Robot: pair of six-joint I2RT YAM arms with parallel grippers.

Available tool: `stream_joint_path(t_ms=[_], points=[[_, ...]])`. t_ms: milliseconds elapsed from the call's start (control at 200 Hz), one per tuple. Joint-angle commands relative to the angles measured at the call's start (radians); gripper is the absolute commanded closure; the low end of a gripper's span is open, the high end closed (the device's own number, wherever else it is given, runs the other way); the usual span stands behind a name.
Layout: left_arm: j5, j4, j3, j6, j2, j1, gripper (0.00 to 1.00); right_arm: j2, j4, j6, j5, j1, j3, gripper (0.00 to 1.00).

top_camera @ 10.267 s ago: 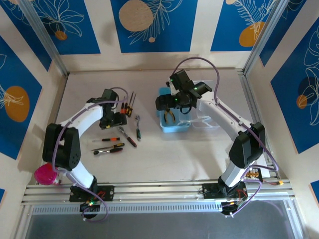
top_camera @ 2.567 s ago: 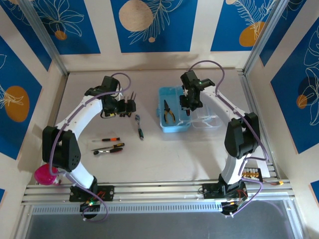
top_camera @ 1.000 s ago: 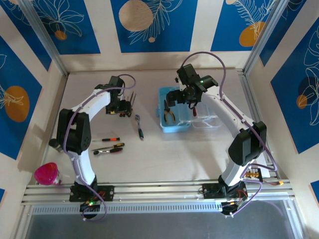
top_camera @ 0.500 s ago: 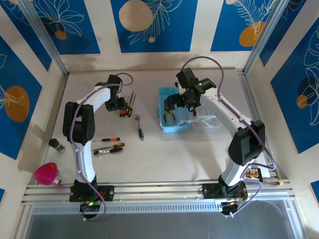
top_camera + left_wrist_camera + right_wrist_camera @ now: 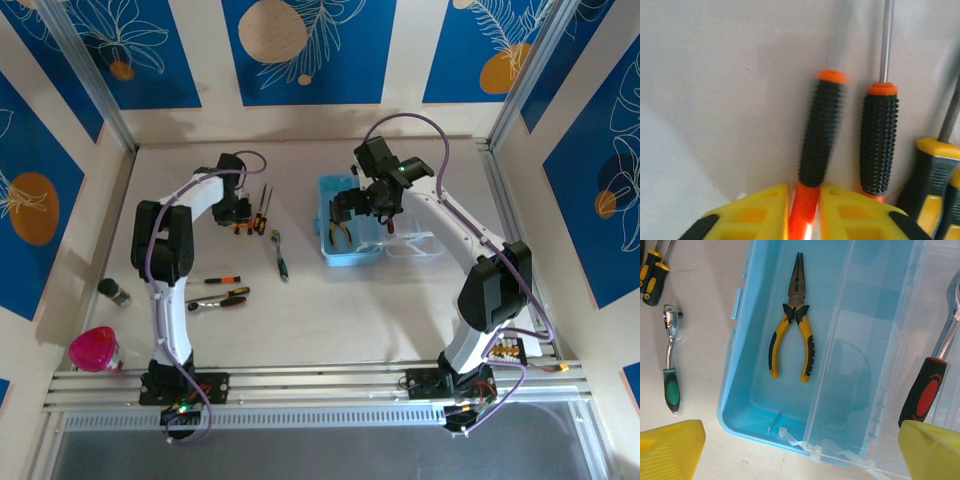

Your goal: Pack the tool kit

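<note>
Orange-and-black knurled-handled screwdriver lies on the pale table, outermost in a row. The left claw pinches its orange end between yellow pads. The hold sits far out on the handle, so on lifting the tool may pivot, slip, or drag the twin screwdriver just beside it. The translucent light-blue plastic case lies open well to the right, with yellow-handled pliers inside. The right claw hangs above it, spread wide and empty.

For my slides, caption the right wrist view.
Yellow-handled needle-nose pliers lie in the open light-blue case; ratchet lies outside.
</note>
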Motion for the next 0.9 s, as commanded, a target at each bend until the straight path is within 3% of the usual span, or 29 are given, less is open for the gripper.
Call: stream_joint_path(t_ms=[0, 205, 365, 495, 595, 755, 895], points=[[0.0, -0.03, -0.036, -0.011, 0.005, 0.024, 0.84, 0.012, -0.005, 0.013, -0.034, -0.007, 0.024, 0.01], [0.01, -0.033, -0.058, 0.007, -0.018, 0.028, 1.0, 0.011, -0.006, 0.014, -0.045, -0.007, 0.03, 0.01], [0.038, -0.03, -0.085, 0.025, -0.09, 0.029, 1.0, -0.007, -0.001, 0.018, -0.079, -0.017, 0.026, 0.01], [0.099, -0.01, -0.115, 0.035, -0.218, 0.029, 1.0, -0.041, 0.035, 0.035, -0.182, -0.045, 0.004, 0.01], [0.233, 0.003, -0.115, 0.037, -0.31, 0.028, 1.0, -0.084, 0.109, 0.064, -0.33, -0.074, -0.032, 0.01], [0.652, 0.146, -0.15, -0.039, -0.411, 0.017, 1.0, -0.145, 0.293, 0.142, -0.557, -0.109, -0.096, 0.01], [0.757, 0.244, -0.18, -0.111, -0.469, -0.056, 1.0, -0.149, 0.383, 0.194, -0.621, -0.113, -0.099, 0.01]])
